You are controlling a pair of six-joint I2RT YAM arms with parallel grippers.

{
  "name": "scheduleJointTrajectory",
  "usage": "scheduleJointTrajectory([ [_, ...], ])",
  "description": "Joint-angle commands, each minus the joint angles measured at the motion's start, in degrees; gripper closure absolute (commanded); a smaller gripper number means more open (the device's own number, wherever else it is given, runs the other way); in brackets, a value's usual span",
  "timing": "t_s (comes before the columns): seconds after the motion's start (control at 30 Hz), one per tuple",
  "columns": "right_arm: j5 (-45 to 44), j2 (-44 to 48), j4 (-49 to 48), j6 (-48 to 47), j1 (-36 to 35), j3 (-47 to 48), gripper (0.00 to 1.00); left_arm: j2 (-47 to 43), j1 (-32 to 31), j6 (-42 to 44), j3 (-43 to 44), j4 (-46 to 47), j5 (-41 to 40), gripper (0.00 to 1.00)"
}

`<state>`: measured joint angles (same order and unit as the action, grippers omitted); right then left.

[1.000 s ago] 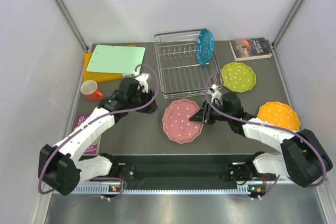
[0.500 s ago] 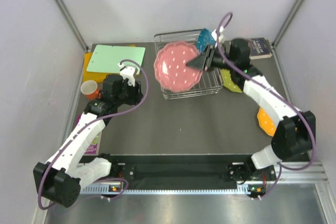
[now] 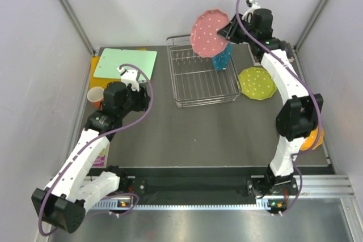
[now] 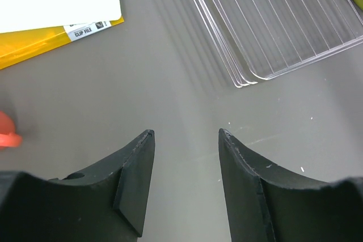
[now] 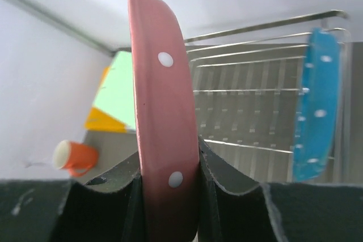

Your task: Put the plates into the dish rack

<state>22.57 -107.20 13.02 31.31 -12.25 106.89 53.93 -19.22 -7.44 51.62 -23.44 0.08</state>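
Above the dish rack [image 3: 207, 103], far right corner: pink plate [image 3: 209, 32] held on edge, clear of the prongs, not yet slotted.
Right hand [image 3: 229, 31]: clamped on the pink plate's rim.
Left hand [image 4: 186, 160]: jaws apart, empty, over bare bench [image 3: 198, 134] near the rack's front left corner.
Loaded: one, the blue plate [image 3: 222, 59], standing on edge at the rack's right end.
Left to load: the pink one in hand; yellow-green plate [image 3: 257, 83] flat on the bench just right of the rack; orange plate [image 3: 313, 139] at the bench's right edge, mostly hidden behind the right arm.
Progress: by my judgement about a quarter done, second plate under way.
Writing: "CLIP FILE" on a white label of the yellow folder [image 4: 34, 49]; nothing else legible.
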Motion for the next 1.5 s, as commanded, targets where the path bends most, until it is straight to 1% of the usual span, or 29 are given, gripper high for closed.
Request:
scheduleJointTrajectory([
  [0.0,-9.1,-1.5,-3.3,-4.0,0.2,8.9,1.00,-0.8,0.4,-0.6,-0.2,1.9,-1.0,0.46],
  [0.27,-16.8,-6.0,-3.0,-11.4,-0.2,16.0,1.00,-1.0,0.8,-1.9,-1.2,1.9,-0.3,0.46],
  [0.37,-19.0,-6.8,-2.9,-15.7,-1.2,17.3,1.00,-1.0,0.9,-1.9,-1.3,1.6,-0.3,0.45],
  [0.4,-20.5,-7.0,-3.0,-19.0,-2.2,17.6,1.00,-1.1,0.9,-2.0,-1.4,1.6,-0.3,0.45],
  [0.47,-21.4,-7.4,-2.9,-20.4,-3.0,18.4,1.00,-1.1,0.9,-2.0,-1.4,1.6,-0.3,0.45],
  [0.5,-23.6,-7.5,-2.7,-22.0,-3.6,18.6,1.00,-1.2,1.0,-2.0,-1.6,1.6,-0.3,0.45],
  [0.7,-29.4,-8.6,-1.9,-26.8,-6.6,19.0,1.00,-1.7,1.5,-2.6,-2.0,1.6,-0.3,0.45],
  [0.73,-30.5,-8.8,-1.8,-27.2,-6.6,19.3,1.00,-1.8,1.6,-2.7,-2.0,1.3,1.2,0.45],
  [0.8,-32.4,-9.6,-2.3,-29.7,-7.4,19.6,1.00,-2.3,1.7,-2.8,-2.0,1.0,1.5,0.45],
  [0.93,-33.9,-10.7,-3.4,-30.9,-7.6,19.8,1.00,-2.5,1.8,-3.2,-2.4,0.8,1.9,0.45],
  [1.0,-35.0,-11.3,-4.0,-34.0,-7.8,19.7,1.00,-2.6,1.9,-3.3,-2.4,0.8,1.8,0.45],
  [1.2,-37.2,-12.9,-5.8,-38.1,-8.0,19.3,1.00,-2.9,2.0,-3.5,-2.5,0.3,1.9,0.45],
  [1.47,-39.0,-15.1,-7.4,-40.9,-9.2,19.7,1.00,-3.2,2.3,-4.0,-3.4,0.3,2.2,0.45],
])
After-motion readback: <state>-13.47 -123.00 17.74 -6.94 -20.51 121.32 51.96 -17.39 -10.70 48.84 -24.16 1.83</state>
